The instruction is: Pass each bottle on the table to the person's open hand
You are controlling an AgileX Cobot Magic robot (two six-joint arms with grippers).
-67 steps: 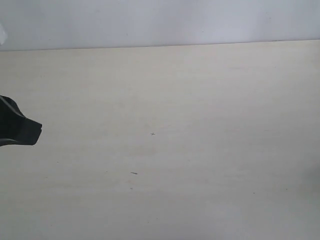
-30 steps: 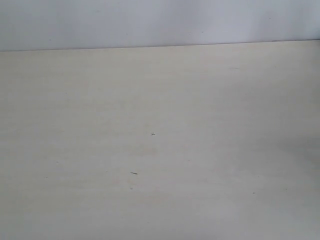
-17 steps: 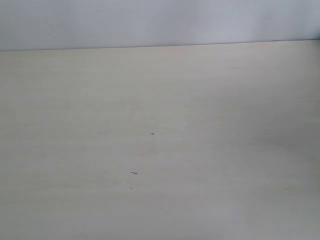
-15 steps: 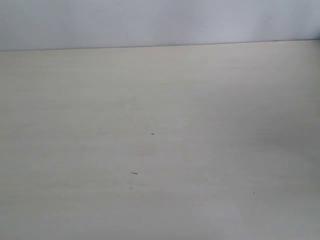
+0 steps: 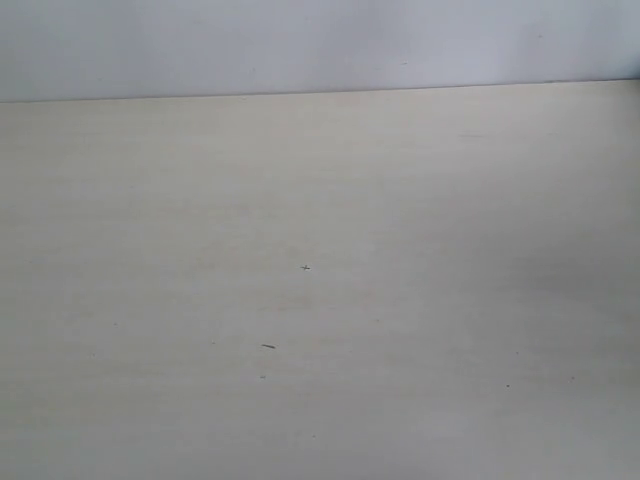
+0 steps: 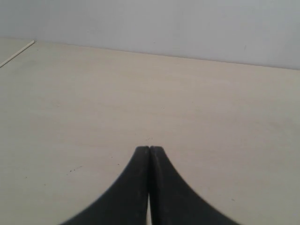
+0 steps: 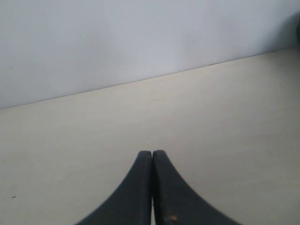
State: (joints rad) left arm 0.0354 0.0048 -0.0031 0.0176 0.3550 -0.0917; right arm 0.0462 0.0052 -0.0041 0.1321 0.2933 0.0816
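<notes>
The pale beige wood-grain table (image 5: 400, 250) fills the exterior view, with only a few tiny dark specks (image 5: 267, 347) on it. No bottle shows in any view, and the person's open hand is out of view. Neither arm appears in the exterior view. In the left wrist view my left gripper (image 6: 149, 149) is shut, its black fingers pressed together with nothing between them, above the table (image 6: 211, 108). My right gripper (image 7: 152, 153) is likewise shut on nothing, over the table (image 7: 225, 108).
A pale grey-white wall (image 5: 320, 45) runs behind the table's far edge (image 5: 320, 93). In the left wrist view a table edge or seam (image 6: 16, 52) shows at one corner. A dark shape (image 7: 297, 28) sits at the border of the right wrist view.
The black gripper seen at the left edge of the exterior view 2.2 s ago has left the view. Since then a shadow has spread over the table's right side and a dark sliver has appeared at the upper right edge.
</notes>
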